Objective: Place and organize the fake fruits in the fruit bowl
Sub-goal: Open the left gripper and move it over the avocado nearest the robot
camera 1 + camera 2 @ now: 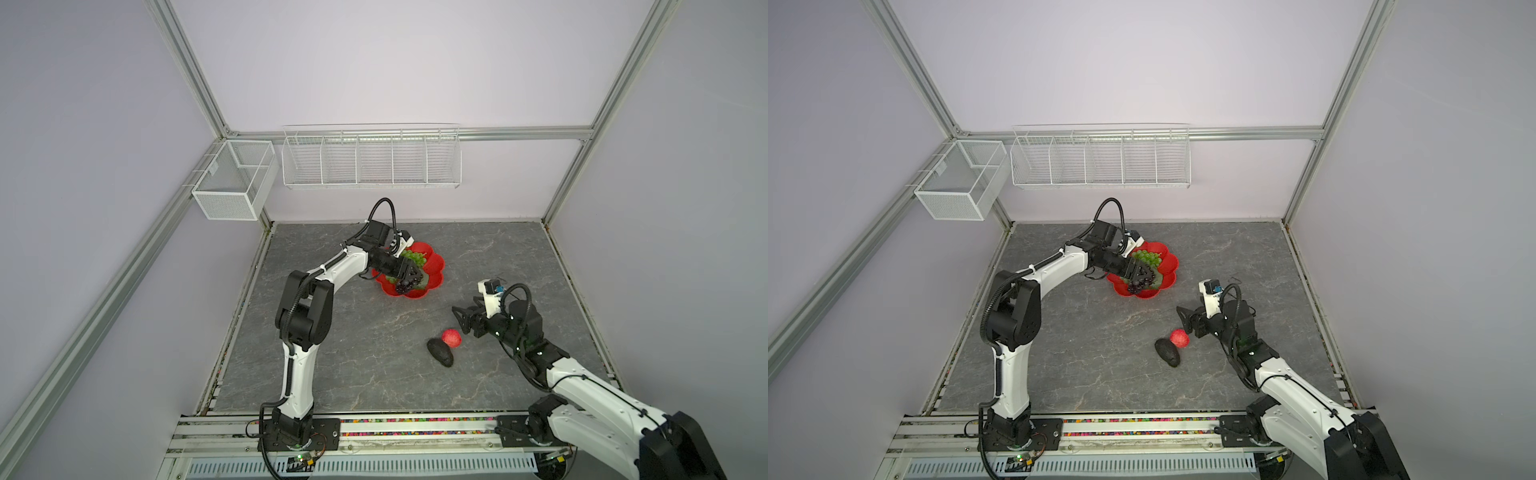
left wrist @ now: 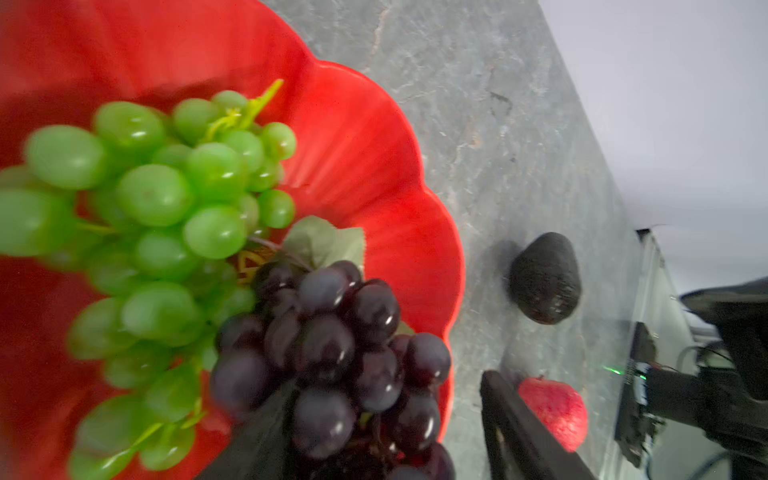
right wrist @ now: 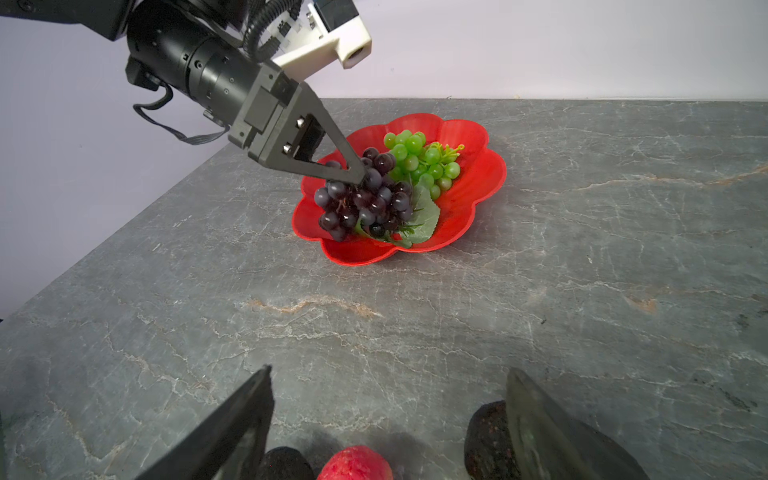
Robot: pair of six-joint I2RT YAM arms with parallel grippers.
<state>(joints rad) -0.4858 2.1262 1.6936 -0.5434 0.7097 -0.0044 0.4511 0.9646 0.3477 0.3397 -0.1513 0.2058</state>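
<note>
Bowl (image 1: pixel 436 262): green grapes (image 1: pixel 415 257), purple grapes (image 1: pixel 404 288); left tool (image 1: pixel 409 279) at purple, jaws parted. Bench (image 1: pixel 374 353), bowl's 5 o'clock: apple (image 1: pixel 451 338), avocado (image 1: pixel 439 352); right tool (image 3: pixel 388 374) spread wide.

Pale lilac walls (image 1: pixel 395 62) enclose a grey veined stone-look tabletop (image 1: pixel 353 353). At twelve o'clock hangs a white five-bay wire rack (image 1: pixel 371 160); at ten o'clock, a white mesh box basket (image 1: pixel 232 183).

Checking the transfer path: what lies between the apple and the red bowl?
Only bare tabletop between red bowl and apple, seen in the right wrist view.
</note>
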